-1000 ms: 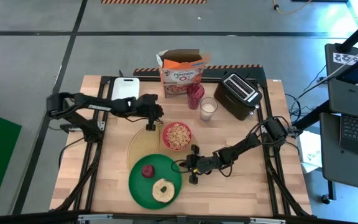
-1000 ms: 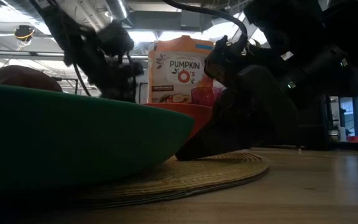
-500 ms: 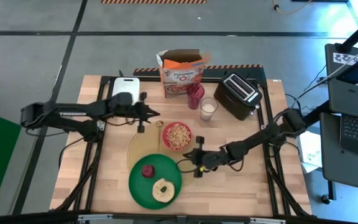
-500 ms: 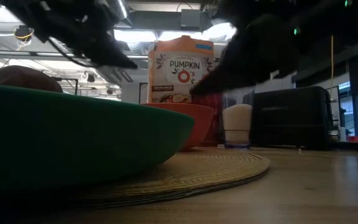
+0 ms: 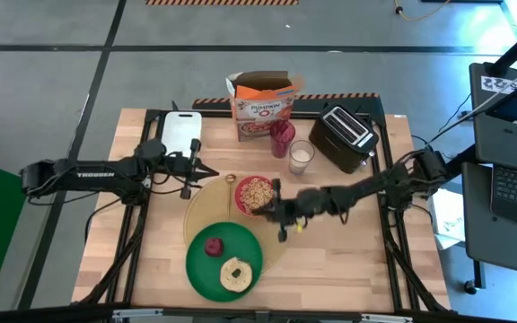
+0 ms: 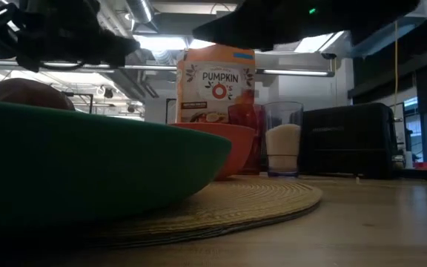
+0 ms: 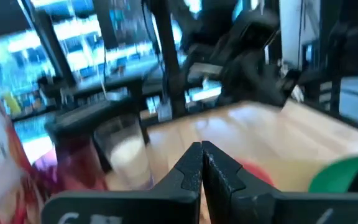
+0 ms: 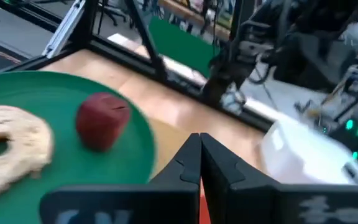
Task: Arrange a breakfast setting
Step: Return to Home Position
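A round tan placemat (image 5: 206, 202) lies at mid-table. The green plate (image 5: 224, 260) rests on its near part and holds the dark-red fruit (image 5: 213, 246) and the bread ring (image 5: 235, 274). The red bowl (image 5: 257, 195), filled with cereal, stands on the placemat's right part. A small gold spoon (image 5: 230, 179) lies on its far edge. My left gripper (image 5: 212, 170) is shut and empty, above the table just left of the spoon. My right gripper (image 5: 263, 206) is shut and empty, raised beside the bowl's near right side. The right wrist view shows the fruit (image 8: 103, 120) and the bread ring (image 8: 8, 146).
A cereal box (image 5: 260, 108), a dark-red cup (image 5: 282, 136), a glass of milk (image 5: 301, 157) and a black toaster (image 5: 346, 137) stand along the far edge. A white cutting board (image 5: 179, 128) lies at the far left. Bare wood shows at the near right.
My left gripper has risen from the placemat's far edge and drawn back toward the table's left edge, levelling out. My right gripper has lifted off the table beside the plate and gone toward the far edge, up next to the red bowl.
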`<move>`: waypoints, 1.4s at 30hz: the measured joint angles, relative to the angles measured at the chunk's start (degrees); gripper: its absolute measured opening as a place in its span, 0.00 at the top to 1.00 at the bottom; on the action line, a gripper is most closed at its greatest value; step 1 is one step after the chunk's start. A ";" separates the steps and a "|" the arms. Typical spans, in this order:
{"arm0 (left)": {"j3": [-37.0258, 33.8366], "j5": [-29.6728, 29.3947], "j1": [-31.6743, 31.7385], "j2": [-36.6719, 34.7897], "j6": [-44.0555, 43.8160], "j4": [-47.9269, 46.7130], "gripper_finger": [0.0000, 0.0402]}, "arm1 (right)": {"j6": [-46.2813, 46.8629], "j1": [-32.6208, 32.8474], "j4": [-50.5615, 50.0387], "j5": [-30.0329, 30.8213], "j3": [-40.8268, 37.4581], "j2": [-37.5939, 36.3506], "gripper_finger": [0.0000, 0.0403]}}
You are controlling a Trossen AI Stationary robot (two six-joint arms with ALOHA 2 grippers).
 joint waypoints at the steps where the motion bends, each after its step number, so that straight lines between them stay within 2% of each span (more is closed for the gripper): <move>1: -0.14 0.37 0.00 -0.01 -0.24 1.68 1.00 | -1.63 -1.47 0.73 -2.18 -0.03 -0.48 0.99; 3: -0.21 0.43 0.12 -0.24 -0.42 3.00 1.00 | -4.36 -4.59 1.59 -6.25 -0.96 -2.63 0.99; 5: -0.37 0.43 1.05 -1.47 -0.98 2.51 1.00 | -5.20 -7.12 2.06 -7.58 -3.45 -6.60 0.99; 8: -2.05 -1.38 3.35 -5.15 -1.50 3.58 1.00 | -6.26 -8.99 4.79 -5.38 -9.96 -14.44 1.00; 11: -6.73 -6.45 4.57 -12.02 -1.41 8.48 1.00 | -7.02 -7.58 16.11 -2.06 -17.92 -24.19 1.00; 13: -9.66 -6.52 5.42 -17.18 -2.66 9.41 1.00 | -7.80 -5.30 21.20 1.39 -23.08 -30.57 1.00; 16: -12.96 -5.73 5.96 -24.36 -7.17 8.31 1.00 | -8.37 -0.59 21.35 9.83 -28.96 -36.81 1.00; 19: -12.79 -6.03 5.71 -28.93 -9.24 0.67 1.00 | -9.04 3.17 21.61 16.04 -32.20 -39.19 1.00; 23: -12.80 -7.75 5.48 -32.35 -8.67 -3.22 1.00 | -19.39 8.96 21.39 24.17 -34.89 -42.64 1.00; 25: -12.82 -8.28 5.49 -33.39 -8.62 -3.79 1.00 | -23.86 11.20 23.32 26.99 -36.90 -47.46 1.00; 29: -12.75 -5.25 5.49 -33.43 -9.87 -3.60 1.00 | -24.07 9.73 24.62 23.76 -41.50 -56.49 1.00; 35: -12.77 -4.46 5.46 -33.36 -10.60 -5.23 1.00 | -16.24 1.49 27.73 8.19 -49.25 -67.29 1.00; 39: -12.78 -4.36 5.49 -33.34 -10.64 -6.02 1.00 | -14.44 -3.16 20.86 1.27 -49.24 -73.43 1.00; 42: -12.86 -4.07 5.49 -33.34 -12.97 -7.07 1.00 | -15.57 -4.13 15.04 1.52 -49.24 -78.16 1.00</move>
